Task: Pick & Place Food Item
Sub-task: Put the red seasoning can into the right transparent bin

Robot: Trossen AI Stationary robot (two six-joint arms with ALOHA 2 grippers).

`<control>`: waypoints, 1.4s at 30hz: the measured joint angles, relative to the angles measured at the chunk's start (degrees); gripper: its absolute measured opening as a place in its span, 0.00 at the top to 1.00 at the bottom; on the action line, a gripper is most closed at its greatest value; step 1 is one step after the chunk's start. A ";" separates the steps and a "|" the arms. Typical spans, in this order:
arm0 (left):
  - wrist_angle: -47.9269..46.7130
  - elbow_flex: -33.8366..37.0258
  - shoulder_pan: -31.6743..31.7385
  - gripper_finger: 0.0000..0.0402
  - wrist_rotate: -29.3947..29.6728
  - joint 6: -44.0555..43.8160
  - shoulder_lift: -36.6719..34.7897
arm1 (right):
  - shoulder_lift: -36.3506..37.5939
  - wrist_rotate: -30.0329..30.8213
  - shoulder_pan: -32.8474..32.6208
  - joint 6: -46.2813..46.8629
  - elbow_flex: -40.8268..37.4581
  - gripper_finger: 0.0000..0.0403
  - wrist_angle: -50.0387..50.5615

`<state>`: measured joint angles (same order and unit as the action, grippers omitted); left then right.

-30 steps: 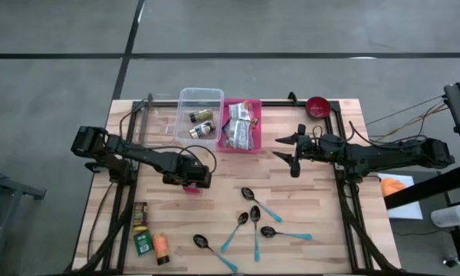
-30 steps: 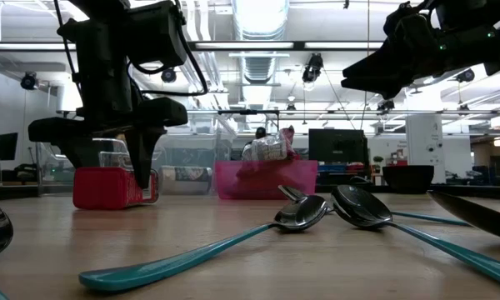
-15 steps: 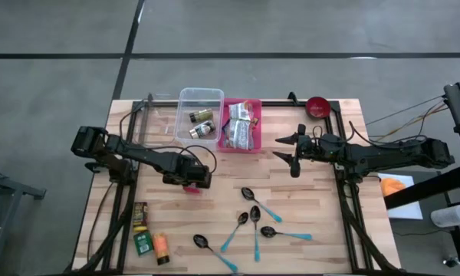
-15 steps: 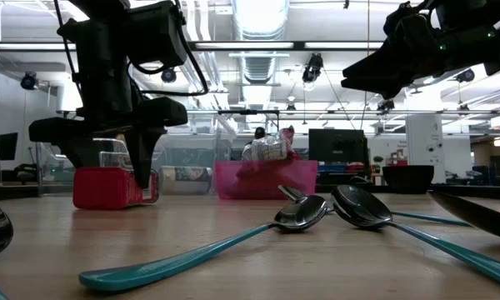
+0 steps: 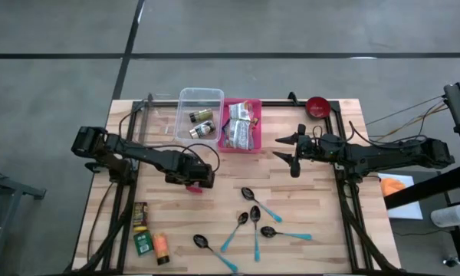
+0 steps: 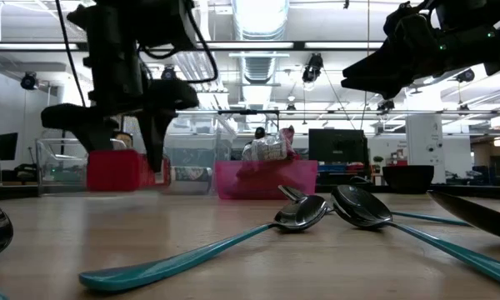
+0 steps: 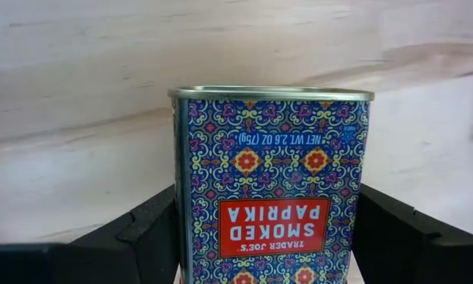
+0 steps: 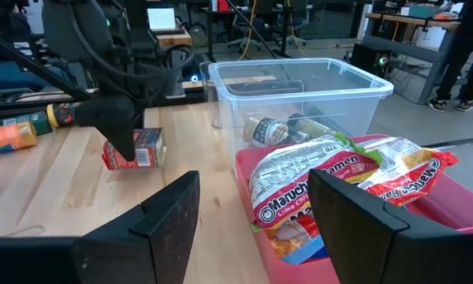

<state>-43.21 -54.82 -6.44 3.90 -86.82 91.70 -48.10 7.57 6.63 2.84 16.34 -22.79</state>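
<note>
The food item is a smoked paprika tin (image 5: 193, 186) with red sides and a blue patterned face (image 7: 272, 181). It hangs a little above the wood table, left of centre, also seen in the low view (image 6: 117, 171) and the right wrist view (image 8: 134, 150). My left gripper (image 5: 190, 176) points down from above and is shut on it. My right gripper (image 5: 294, 156) hovers open at the right, high above the table, its fingers (image 8: 165, 229) level and holding nothing. My left gripper pinches the tin's two narrow sides (image 7: 181, 229) between its two fingers (image 7: 142, 237), one on each side. The fingers come from above, pointing down. The tin hangs below them, just clear of the table, on its side with its patterned face up.
At the back stand a clear bin (image 5: 199, 115) with spice jars and a pink bin (image 5: 241, 126) with ramen packets. A red bowl (image 5: 317, 106) sits at the far right. Several teal spoons (image 5: 253, 222) lie near the front; bottles (image 5: 149, 234) lie at the near left.
My left gripper has risen, still shut on the paprika tin, and shifted slightly toward the table's right. The tin, which lay on its side on the table, is now lifted just clear of it.
</note>
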 joint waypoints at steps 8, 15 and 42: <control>-4.33 -6.96 0.00 0.29 4.62 4.33 -0.04 | -0.02 -0.01 -0.02 0.02 0.00 0.42 0.01; -7.69 -16.10 0.00 0.29 14.86 16.20 -0.04 | -0.02 -0.02 -0.01 0.09 -0.01 0.42 0.00; -15.30 -32.94 31.83 0.28 18.49 46.00 1.00 | 0.01 0.01 -0.01 0.04 -0.01 0.42 0.01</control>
<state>-58.51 -87.77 25.39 22.39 -40.82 92.70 -48.10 7.57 6.62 2.88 16.34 -22.78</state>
